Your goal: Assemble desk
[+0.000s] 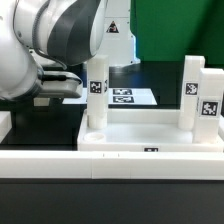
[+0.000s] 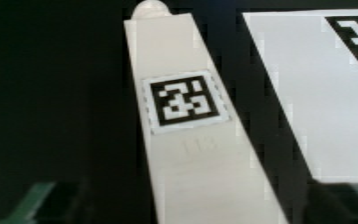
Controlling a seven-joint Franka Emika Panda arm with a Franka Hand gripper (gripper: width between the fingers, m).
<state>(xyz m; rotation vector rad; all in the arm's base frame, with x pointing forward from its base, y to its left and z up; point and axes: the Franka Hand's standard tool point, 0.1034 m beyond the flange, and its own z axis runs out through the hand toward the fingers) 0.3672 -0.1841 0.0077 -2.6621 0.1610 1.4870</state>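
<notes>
Scene: black table [image 1: 40, 135], seen from the exterior view and from a wrist view.
Desk slab [image 1: 150, 138]: wide white plastic tray lying flat near the front of the table, long axis running across the exterior view; smooth matte surface, low raised rim, a small black-and-white tag on its front edge.
Standing legs: three white square-section blocks upright at the slab's corners — one toward the exterior view's left [image 1: 96, 100], two toward the exterior view's right [image 1: 196, 92]; long axes vertical, a square tag on each visible face.
Leg in wrist view [image 2: 190, 130]: long white square-section block filling the middle of the picture, long axis running away from the camera and narrowing to a small rounded peg at the far tip; one square black-and-white tag on its facing side; plain plastic, sharp straight edges. This is a fourth leg, lying on the table, not one of the standing legs.
Marker board [image 1: 128, 97]: thin flat white sheet with black tags, lying on the table behind the slab; a corner of it visible beside the leg in the wrist view [image 2: 327, 80].
Arm: bulky white and grey links filling the exterior view's upper left.
Gripper [image 1: 62, 88]: dark fingers low at the exterior view's left, just beside the left standing leg — spread wide, grasping nothing; fingertips barely visible as dark shapes at the wrist picture's near edge.
</notes>
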